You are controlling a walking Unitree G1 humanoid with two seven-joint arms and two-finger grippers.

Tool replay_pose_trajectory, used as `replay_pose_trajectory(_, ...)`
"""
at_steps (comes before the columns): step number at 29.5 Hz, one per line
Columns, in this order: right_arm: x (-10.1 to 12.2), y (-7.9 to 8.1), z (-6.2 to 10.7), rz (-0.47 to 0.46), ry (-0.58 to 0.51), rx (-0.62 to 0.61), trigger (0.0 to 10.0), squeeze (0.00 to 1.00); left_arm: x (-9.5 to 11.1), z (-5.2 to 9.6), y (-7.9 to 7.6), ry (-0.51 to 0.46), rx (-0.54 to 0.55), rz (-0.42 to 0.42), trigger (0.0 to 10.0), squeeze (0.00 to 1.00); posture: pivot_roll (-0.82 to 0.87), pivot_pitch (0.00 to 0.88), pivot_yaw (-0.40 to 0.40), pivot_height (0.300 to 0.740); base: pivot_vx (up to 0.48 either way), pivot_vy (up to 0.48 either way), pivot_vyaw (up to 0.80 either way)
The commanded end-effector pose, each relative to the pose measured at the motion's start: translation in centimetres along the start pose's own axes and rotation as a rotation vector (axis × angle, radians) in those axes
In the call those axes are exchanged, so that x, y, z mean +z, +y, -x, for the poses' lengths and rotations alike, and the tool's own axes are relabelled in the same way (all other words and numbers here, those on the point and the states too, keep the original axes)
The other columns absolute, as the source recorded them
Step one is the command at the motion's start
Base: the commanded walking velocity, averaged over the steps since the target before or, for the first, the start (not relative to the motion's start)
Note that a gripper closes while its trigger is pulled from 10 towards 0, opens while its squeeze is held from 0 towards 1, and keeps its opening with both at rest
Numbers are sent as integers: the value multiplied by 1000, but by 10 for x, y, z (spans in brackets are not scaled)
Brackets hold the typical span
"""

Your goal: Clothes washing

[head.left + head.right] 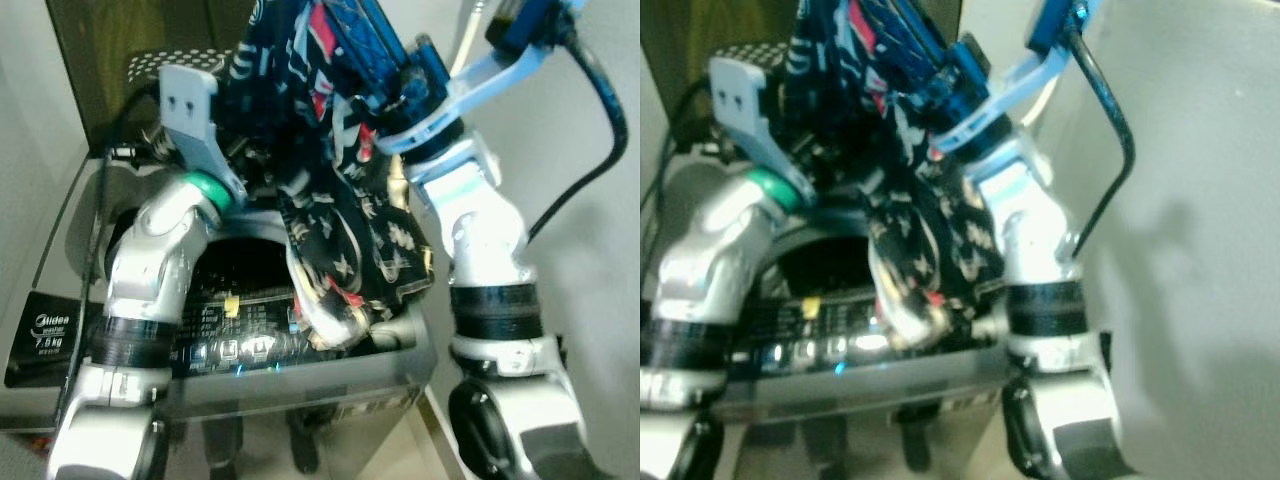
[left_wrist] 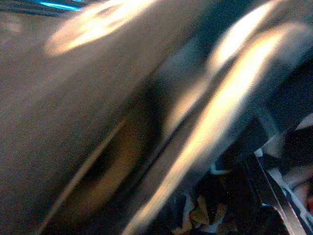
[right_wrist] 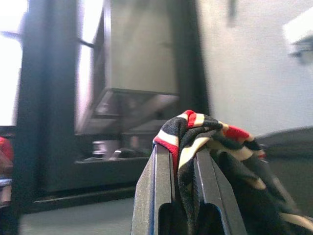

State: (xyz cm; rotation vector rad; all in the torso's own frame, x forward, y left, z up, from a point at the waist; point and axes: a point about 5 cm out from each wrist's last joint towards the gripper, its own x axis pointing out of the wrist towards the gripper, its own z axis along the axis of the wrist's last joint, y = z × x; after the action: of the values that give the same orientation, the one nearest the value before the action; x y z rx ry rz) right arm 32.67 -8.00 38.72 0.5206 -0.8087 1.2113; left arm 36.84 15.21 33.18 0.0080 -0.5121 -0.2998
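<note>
The right gripper [image 3: 185, 196] is clenched on a dark patterned garment [image 1: 350, 215], a navy cloth with white, red and cream markings pinched between its two black fingers [image 3: 157, 191]. The fabric bunches up over the fingertips and spills to one side of them in the right wrist view. In the head views the right arm is raised, and the garment hangs down from the gripper in a long drape. Its lower end rests on the front rim of the top-loading washing machine [image 1: 300, 375] below, beside the dark open drum [image 1: 240, 265].

The left arm [image 1: 160, 260] reaches toward the back of the machine, its wrist just beside the hanging cloth. Whether the left gripper is open or closed cannot be told; its wrist view is a blur of shiny metal with scraps of patterned cloth at one edge.

A Midea label [image 1: 50, 330] sits on the machine's top, left of the left arm.
</note>
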Motion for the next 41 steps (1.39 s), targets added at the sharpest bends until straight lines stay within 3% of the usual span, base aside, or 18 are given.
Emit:
replay_pose_trajectory(1,-1,-9,9,38,13,-51,10000,0,1,0,21,-3,136,-86,10000,0,59,26,-2,740,0,0,0)
replay_pose_trajectory(3,-30,-13,28,141,157,-209,10000,0,8,5,48,-13,294,-240,10000,0,66,36,-1,740,0,0,0)
replay_pose_trajectory(4,-30,-13,28,141,157,-209,10000,0,8,5,48,-13,294,-240,10000,0,66,36,-1,740,0,0,0)
replay_pose_trajectory(6,-58,-17,43,296,319,-289,10000,0,5,10,61,6,326,-279,10000,0,73,39,-3,740,0,0,0)
replay_pose_trajectory(7,-80,-20,53,404,472,-281,10000,0,2,18,61,20,326,-308,10000,0,79,44,-5,740,0,0,0)
replay_pose_trajectory(9,-84,-20,55,422,502,-275,10000,0,1,20,61,19,330,-320,10000,0,79,44,-5,740,0,0,0)
replay_pose_trajectory(13,-101,-29,66,619,699,-260,10000,0,-11,30,63,79,361,-344,10000,0,90,51,-11,740,0,0,0)
replay_pose_trajectory(16,-109,-24,66,648,749,-172,10000,0,-31,40,39,209,139,-229,10000,0,97,53,-14,740,0,0,0)
replay_pose_trajectory(17,-109,-24,66,648,749,-172,10000,0,-31,40,39,209,139,-229,10000,0,97,53,-14,740,0,0,0)
replay_pose_trajectory(21,-109,-18,59,625,716,-137,10000,0,-25,53,11,239,-97,-103,10000,0,110,57,-17,740,0,0,0)
replay_pose_trajectory(23,-109,-18,59,625,716,-137,10000,0,-25,53,11,239,-97,-103,10000,0,110,57,-17,740,0,0,0)
replay_pose_trajectory(24,-109,-16,58,619,718,-111,10000,0,-20,59,2,239,-173,-72,10000,0,111,58,-14,740,0,0,0)
replay_pose_trajectory(26,-110,-16,57,622,723,-87,10000,0,-16,64,-2,246,-200,-65,10000,0,111,58,-14,740,0,0,0)
replay_pose_trajectory(27,-111,-15,57,626,736,-64,10000,141,-13,67,-2,248,-196,-77,10000,0,111,57,-11,740,0,0,0)
replay_pose_trajectory(28,-111,-15,57,626,736,-64,10000,141,-13,67,-2,248,-196,-77,10000,0,111,57,-11,740,0,0,0)
replay_pose_trajectory(29,-113,-16,58,658,767,-44,10000,1000,-9,70,-1,252,-186,-78,10000,0,113,56,-11,740,0,0,0)
replay_pose_trajectory(33,-118,-20,65,730,875,-12,10000,1000,-3,84,-2,266,-188,-74,10000,0,119,57,-12,740,0,0,0)
replay_pose_trajectory(41,-127,-21,77,720,1000,61,10000,1000,1,96,-4,280,-186,-71,10000,0,127,59,-25,740,0,0,0)
